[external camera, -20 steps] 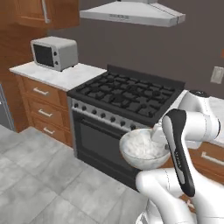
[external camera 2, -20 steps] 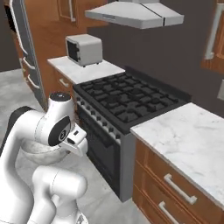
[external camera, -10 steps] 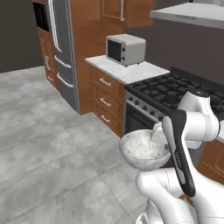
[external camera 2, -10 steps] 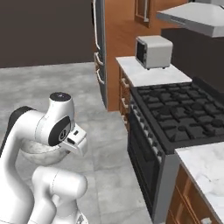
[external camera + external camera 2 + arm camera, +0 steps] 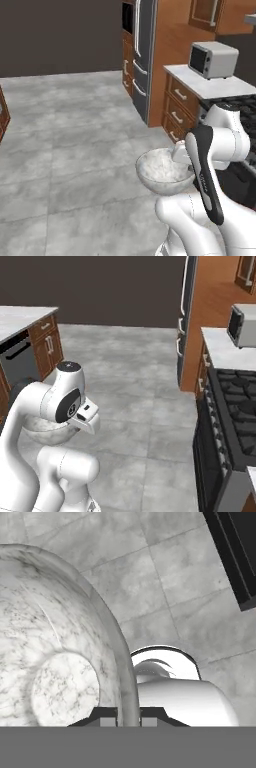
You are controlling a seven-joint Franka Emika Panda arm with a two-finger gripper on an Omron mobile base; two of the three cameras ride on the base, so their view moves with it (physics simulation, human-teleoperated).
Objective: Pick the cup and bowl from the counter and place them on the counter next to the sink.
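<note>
I see my end effector (image 5: 129,717) clamped on the rim of the bowl (image 5: 164,171) — one fingertip inside the wall, one outside. The bowl hangs upright over the grey tiled floor (image 5: 70,145), close in front of the arm, held clear of any counter (image 5: 210,86). To the right, a microwave (image 5: 213,59) sits on the counter, beside the stove (image 5: 234,408) — a fridge (image 5: 142,50) stands farther off.
</note>
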